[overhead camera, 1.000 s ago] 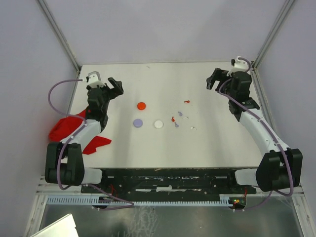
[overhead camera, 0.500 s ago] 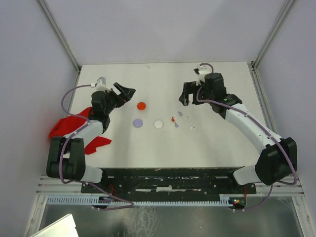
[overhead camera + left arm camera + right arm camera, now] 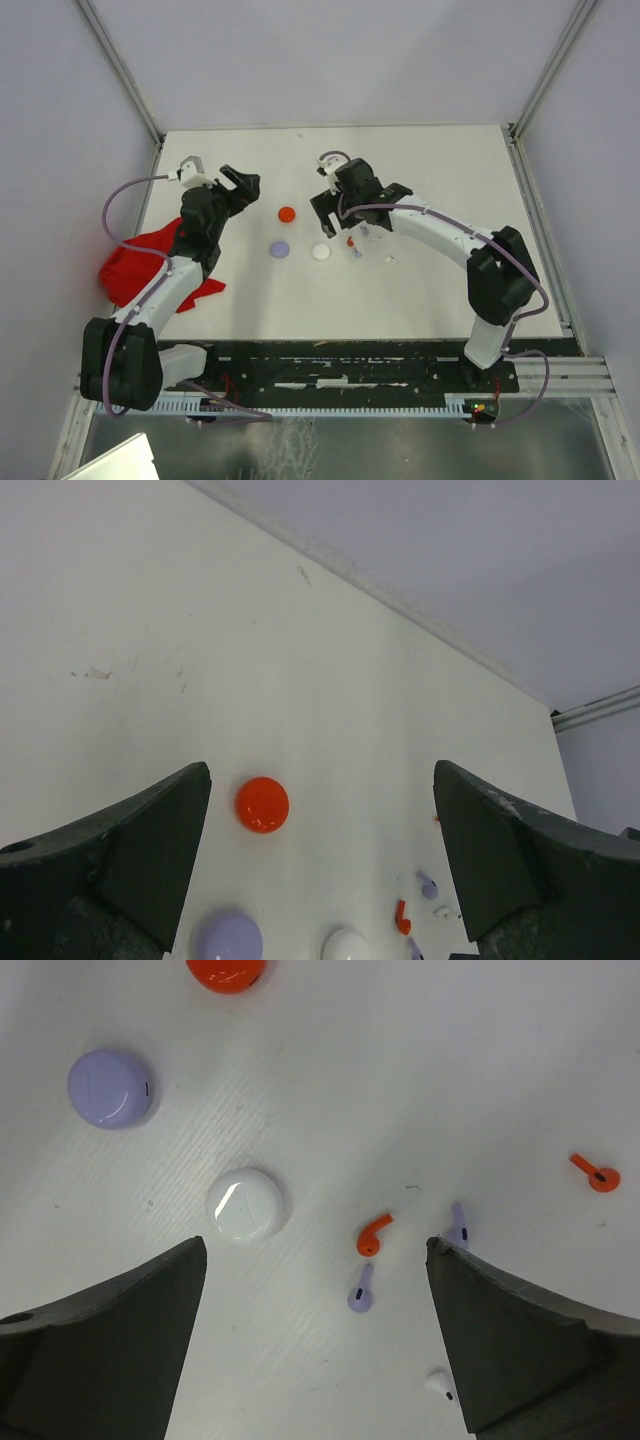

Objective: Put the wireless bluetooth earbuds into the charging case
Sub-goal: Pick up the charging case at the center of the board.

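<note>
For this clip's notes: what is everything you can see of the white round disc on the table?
The white disc is a small, round, slightly domed piece of glossy, plastic-looking material with a bright highlight on top. No seam or open lid shows. It lies flat on the table, between the lilac disc and a red earbud, touching neither.

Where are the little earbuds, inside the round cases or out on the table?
Out. The earbuds lie loose on the table, apart from the three round cases, whose lids look shut.
</note>
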Motion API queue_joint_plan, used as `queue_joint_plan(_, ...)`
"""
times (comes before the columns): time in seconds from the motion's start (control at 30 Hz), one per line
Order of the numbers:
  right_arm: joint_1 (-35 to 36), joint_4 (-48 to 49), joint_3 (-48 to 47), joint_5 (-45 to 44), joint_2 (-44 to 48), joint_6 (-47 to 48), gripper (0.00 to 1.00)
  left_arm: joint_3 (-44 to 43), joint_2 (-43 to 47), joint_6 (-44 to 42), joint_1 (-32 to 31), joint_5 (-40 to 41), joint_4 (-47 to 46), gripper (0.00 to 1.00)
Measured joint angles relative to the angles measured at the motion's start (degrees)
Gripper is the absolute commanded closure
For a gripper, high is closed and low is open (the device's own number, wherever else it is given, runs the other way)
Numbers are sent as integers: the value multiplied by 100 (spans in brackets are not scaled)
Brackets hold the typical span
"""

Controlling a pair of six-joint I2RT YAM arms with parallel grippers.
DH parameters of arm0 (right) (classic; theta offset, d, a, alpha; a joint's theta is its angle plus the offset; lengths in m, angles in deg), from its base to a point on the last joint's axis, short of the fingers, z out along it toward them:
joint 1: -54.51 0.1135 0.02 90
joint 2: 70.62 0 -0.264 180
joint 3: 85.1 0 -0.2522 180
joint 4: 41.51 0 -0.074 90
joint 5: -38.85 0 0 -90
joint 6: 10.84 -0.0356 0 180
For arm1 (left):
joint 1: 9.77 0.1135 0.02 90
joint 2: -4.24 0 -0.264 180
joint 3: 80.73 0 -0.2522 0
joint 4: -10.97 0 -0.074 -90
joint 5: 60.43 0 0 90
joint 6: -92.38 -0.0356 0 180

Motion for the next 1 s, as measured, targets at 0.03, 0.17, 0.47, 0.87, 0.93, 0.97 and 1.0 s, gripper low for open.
queue_joint_plan(0.03, 50, 0, -107, -9, -136, 26, 2, -13, -37, -2, 9, 76, 125, 3)
queue_joint_plan(0.17, 232, 68, -739, 9, -831, 190, 6, -127, -105, -4, 7, 225, 584, 2)
queue_joint_plan(0.47, 289, 621, -1239, 511, -1808, 743, 5, -166, -42, 4, 7, 444, 1029, 3)
queue_joint_plan(0.87, 289, 1552, -1993, 1274, -2640, 1298, 3, -35, 254, 66, 7, 372, 1279, 4)
queue_joint_plan(0.93, 278, 1626, -2135, 1346, -2785, 1379, 4, -35, 282, 63, 9, 365, 1294, 5)
queue_joint_plan(0.97, 269, 1650, -2214, 1399, -2865, 1408, 5, -35, 286, 63, 9, 356, 1298, 5)
queue_joint_plan(1.0, 262, 1659, -2299, 1440, -2946, 1436, 5, -35, 286, 63, 7, 341, 1300, 5)
